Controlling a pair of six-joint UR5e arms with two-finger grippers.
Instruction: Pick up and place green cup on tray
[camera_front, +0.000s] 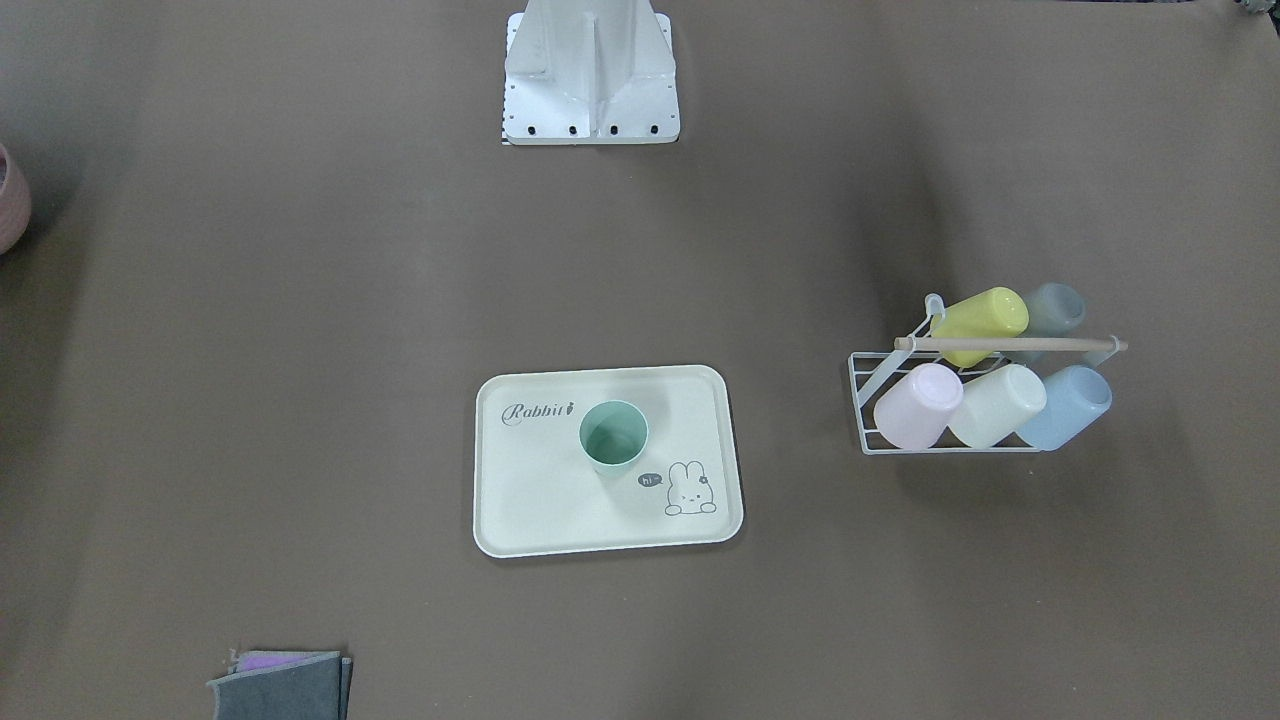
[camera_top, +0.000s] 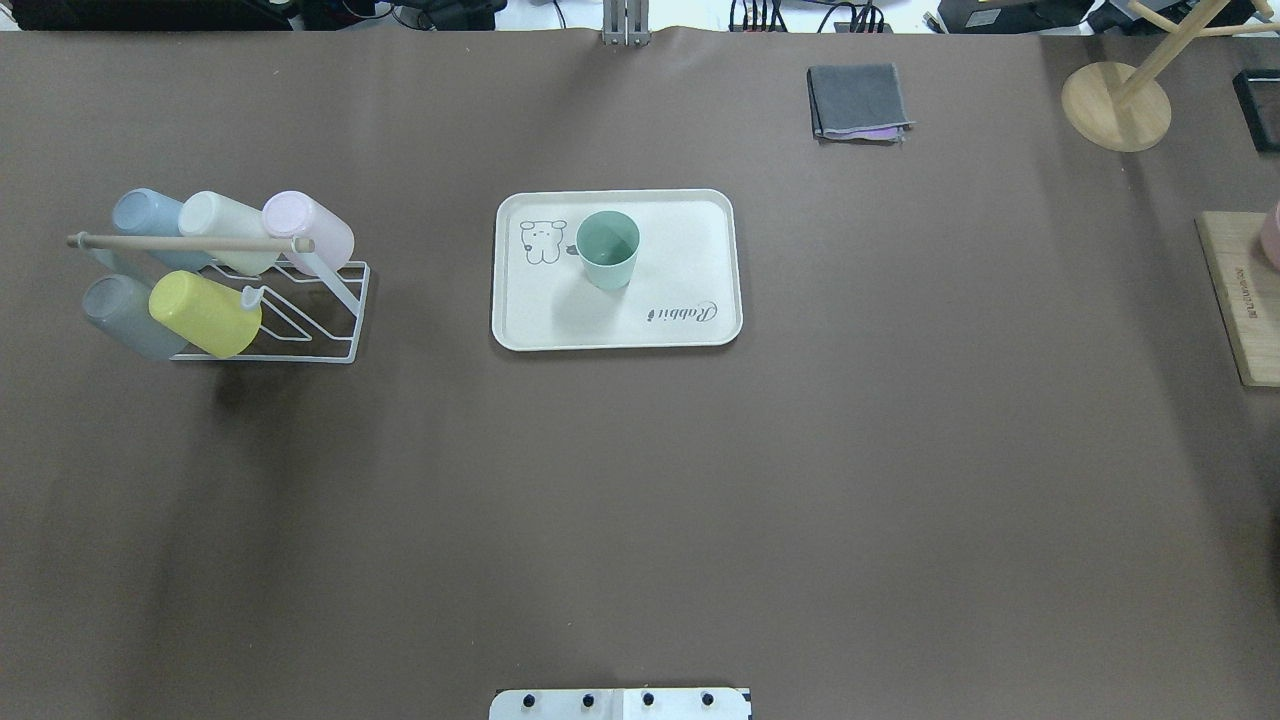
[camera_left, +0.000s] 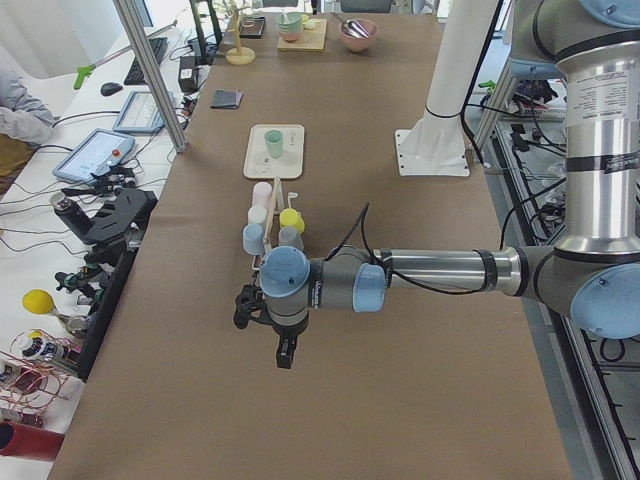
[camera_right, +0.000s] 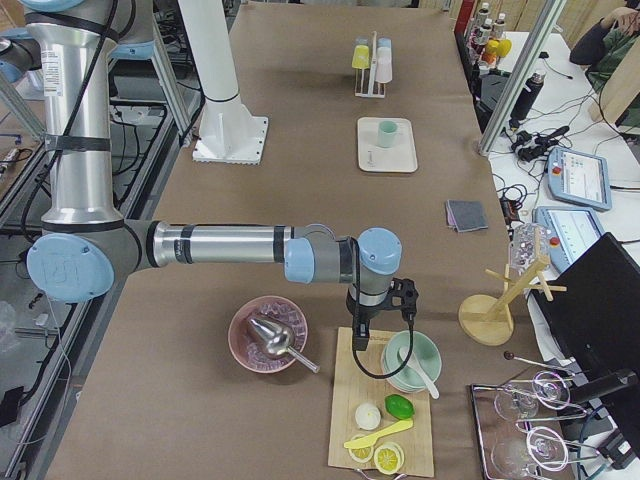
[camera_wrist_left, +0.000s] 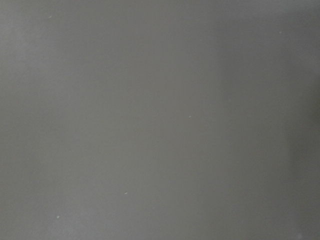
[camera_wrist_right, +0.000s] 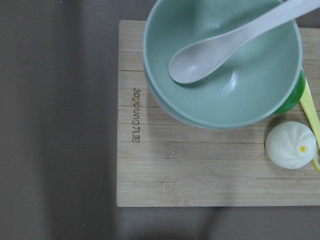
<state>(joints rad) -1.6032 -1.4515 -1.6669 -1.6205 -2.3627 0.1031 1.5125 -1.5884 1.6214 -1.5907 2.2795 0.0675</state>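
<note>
Mint-green handleless plastic cup (camera_front: 613, 436) stands upright on the cream rectangular plastic tray (camera_front: 540, 510), well apart from both hands, so the placing looks done. Left gripper (camera_left: 284, 360) and right gripper (camera_right: 358, 342) hang clear, probably parked; their opening I cannot tell.

Even diffuse light, soft shadows, sharp focus.

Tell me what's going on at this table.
Nothing is being handled. The small mint-green plastic cup stands upright on the cream rectangular tray, untouched. The left gripper hangs over bare table; the right gripper hangs over a wooden board. Whether they are open or shut cannot be told.
</note>
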